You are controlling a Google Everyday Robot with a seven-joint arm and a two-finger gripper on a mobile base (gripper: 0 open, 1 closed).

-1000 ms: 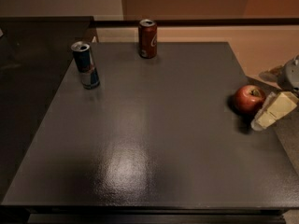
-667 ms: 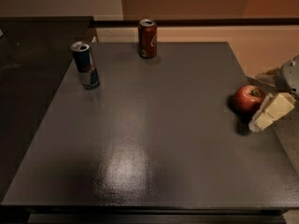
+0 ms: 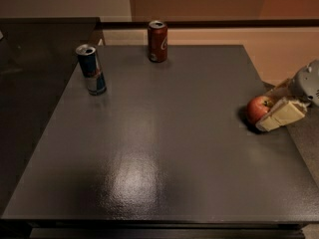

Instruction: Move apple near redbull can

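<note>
Well right of the redbull can (image 3: 90, 69), across most of the tabletop (image 3: 159, 153) & a bit nearer the camera, sits the apple (image 3: 257, 108), close to the right edge. End effector (image 3: 271, 109) reaches in from the right, up against the apple on the side facing away from the redbull can; can't tell if it's open, closed or gripping the fruit. Redbull can stands upright nr the back-left corner. Dark red cola can (image 3: 157, 41), also upright, is right of the redbull can & further back, clearly apart from it. Apple lies much farther from the redbull can than the cola can does.
</note>
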